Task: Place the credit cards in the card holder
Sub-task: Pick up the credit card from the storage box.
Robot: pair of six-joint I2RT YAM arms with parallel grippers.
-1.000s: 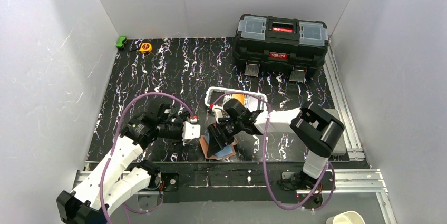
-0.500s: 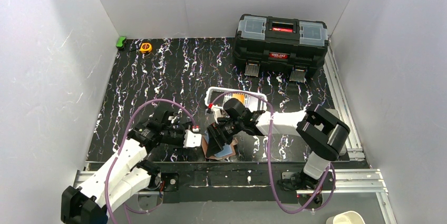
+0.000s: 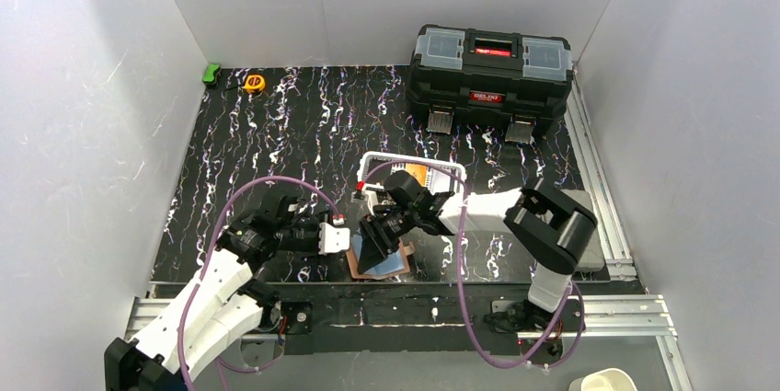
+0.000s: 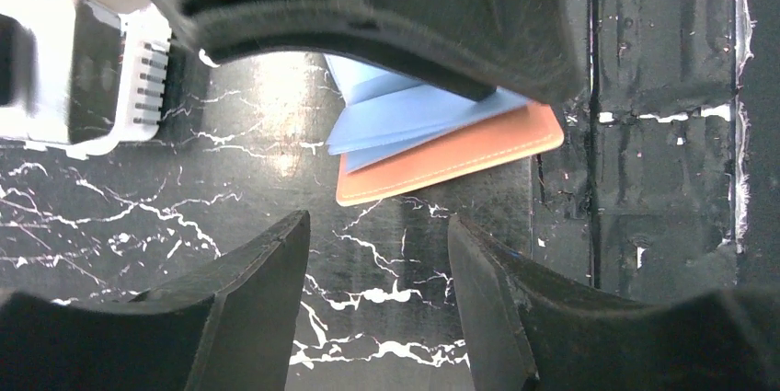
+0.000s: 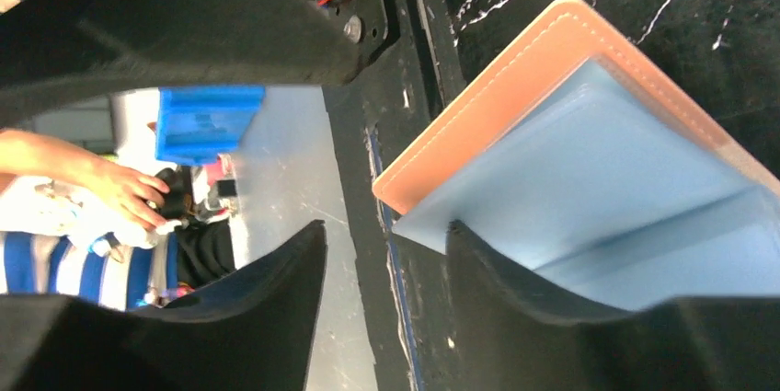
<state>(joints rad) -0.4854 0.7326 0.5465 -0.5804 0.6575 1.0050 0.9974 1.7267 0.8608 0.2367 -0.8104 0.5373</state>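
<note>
Card holder [image 5: 478, 120] stitching only at both wrists; toolbox [image 3: 490, 64] only overhead.

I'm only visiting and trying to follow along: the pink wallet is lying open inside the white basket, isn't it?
Not quite. The card holder does lie open, but it is not inside the white basket. It rests on the black table, on the near side of the basket, close to the table's front edge. The top external view shows this.
</note>
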